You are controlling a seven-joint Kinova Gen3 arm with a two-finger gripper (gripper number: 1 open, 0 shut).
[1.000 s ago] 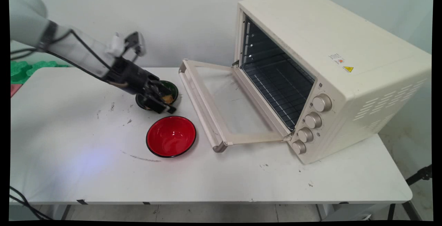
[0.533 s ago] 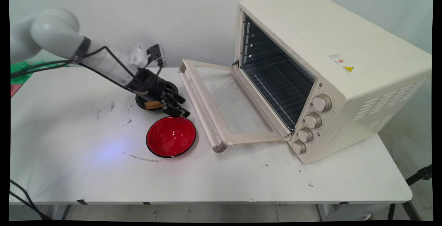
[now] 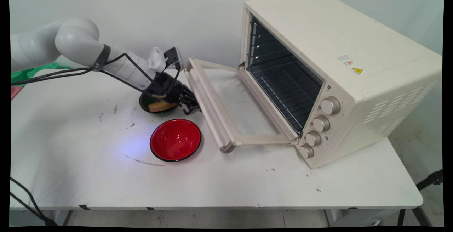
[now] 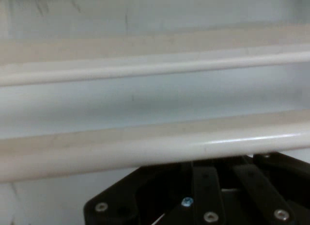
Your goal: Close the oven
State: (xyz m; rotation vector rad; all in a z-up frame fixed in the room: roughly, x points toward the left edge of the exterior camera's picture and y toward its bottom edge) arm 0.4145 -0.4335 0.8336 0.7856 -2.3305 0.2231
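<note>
Oven door handle [image 3: 208, 108] meets the fingers [image 3: 191, 105]; their spread cannot be told.

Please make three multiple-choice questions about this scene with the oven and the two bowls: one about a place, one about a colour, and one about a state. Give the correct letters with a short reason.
1. Where is the gripper?
A. at the handle of the oven door
B. inside the oven
C. over the knobs

2. What colour is the inside of the empty bowl nearest the camera?
A. white
B. red
C. blue

3. In what state is the oven door?
A. shut
B. taken off
C. folded down open

Answers: 1 A, the gripper sits against the handle bar in the main view, and the hand view shows the bar close ahead. 2 B, its inside is red with a black rim. 3 C, the door lies down and the oven racks show.
</note>
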